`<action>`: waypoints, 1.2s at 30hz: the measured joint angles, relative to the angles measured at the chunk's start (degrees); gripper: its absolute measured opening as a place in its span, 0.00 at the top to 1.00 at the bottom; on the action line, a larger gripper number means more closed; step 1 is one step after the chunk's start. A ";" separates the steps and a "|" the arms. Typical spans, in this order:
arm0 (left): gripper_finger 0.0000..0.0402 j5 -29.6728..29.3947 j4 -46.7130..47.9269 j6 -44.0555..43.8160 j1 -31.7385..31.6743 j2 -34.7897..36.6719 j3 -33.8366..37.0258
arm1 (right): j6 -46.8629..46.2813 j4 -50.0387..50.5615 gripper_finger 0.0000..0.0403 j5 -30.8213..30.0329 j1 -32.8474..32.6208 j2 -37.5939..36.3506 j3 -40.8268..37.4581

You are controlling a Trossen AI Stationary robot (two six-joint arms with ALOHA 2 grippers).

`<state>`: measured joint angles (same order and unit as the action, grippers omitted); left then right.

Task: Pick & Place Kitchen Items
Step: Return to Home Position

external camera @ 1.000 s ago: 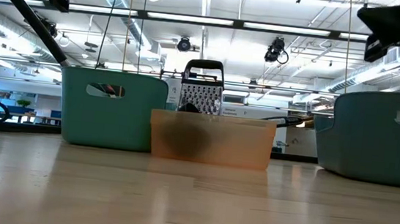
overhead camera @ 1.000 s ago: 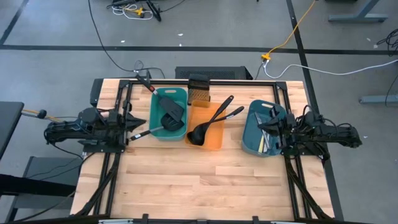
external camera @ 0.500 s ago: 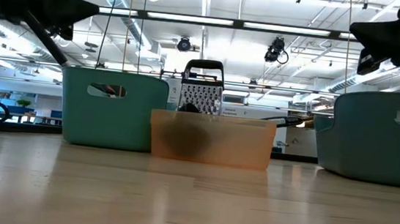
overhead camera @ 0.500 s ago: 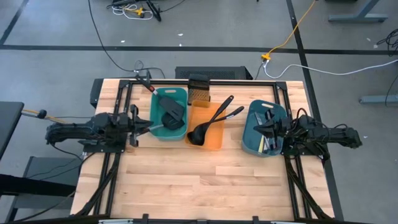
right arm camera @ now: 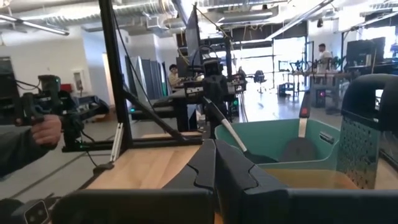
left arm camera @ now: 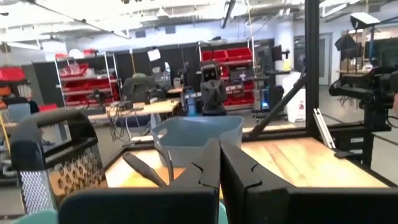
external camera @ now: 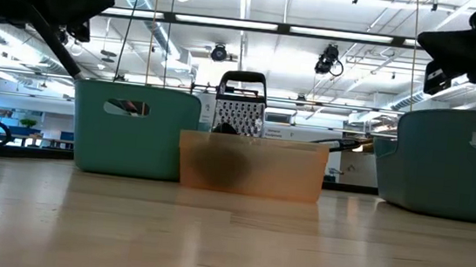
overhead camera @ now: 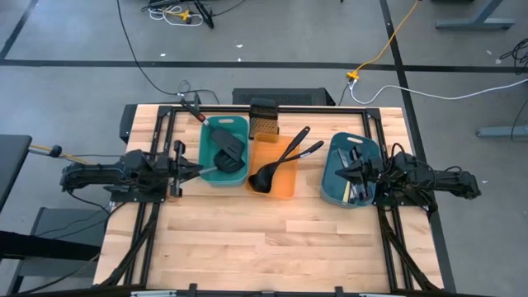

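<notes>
Hidden: in the low view the walls of the teal bin (external camera: 129, 129), orange tray (external camera: 252, 166) and blue bin (external camera: 454, 163) cover what lies inside them. From above, the cutlery (overhead camera: 353, 183) in the blue bin is partly under the right gripper (overhead camera: 343, 171), and single pieces cannot be told apart.
Spatulas (overhead camera: 228, 149): black heads overlap inside the teal bin. One long handle slants over the rim toward the table's far-left corner. The other runs out over the near-left wall and ends just beside the left gripper (overhead camera: 195, 166).
Ladles (overhead camera: 262, 177): bowls at the orange tray's near-left end. Both handles spread apart at an angle, pointing far-right past the rim.
Left gripper: fingers (left arm camera: 208, 168) pressed together, nothing between them. It hovers beside the teal bin and points at it.
Right gripper: fingers (right arm camera: 205, 165) closed and empty, above the blue bin's middle.
Around: a dark box grater (overhead camera: 264, 115) stands upright behind the orange tray. The three containers sit in a row on the wooden table (overhead camera: 264, 239).
</notes>
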<state>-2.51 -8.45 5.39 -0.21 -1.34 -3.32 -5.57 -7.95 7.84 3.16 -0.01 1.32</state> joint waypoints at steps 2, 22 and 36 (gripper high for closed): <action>1.00 0.21 -1.00 0.72 0.00 0.00 -0.02 | -0.04 0.00 0.98 -0.37 0.00 0.00 0.00; 0.98 0.76 -0.80 -0.20 0.00 0.00 -0.02 | -0.47 -0.66 0.93 0.63 0.66 0.00 0.02; 0.98 -0.97 -1.21 -4.26 0.00 0.00 -0.45 | 3.20 -1.78 0.93 -1.37 0.66 0.00 0.07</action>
<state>-3.49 -9.67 1.13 -0.21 -1.34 -3.77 -2.36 -9.73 6.47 3.81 -0.01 1.39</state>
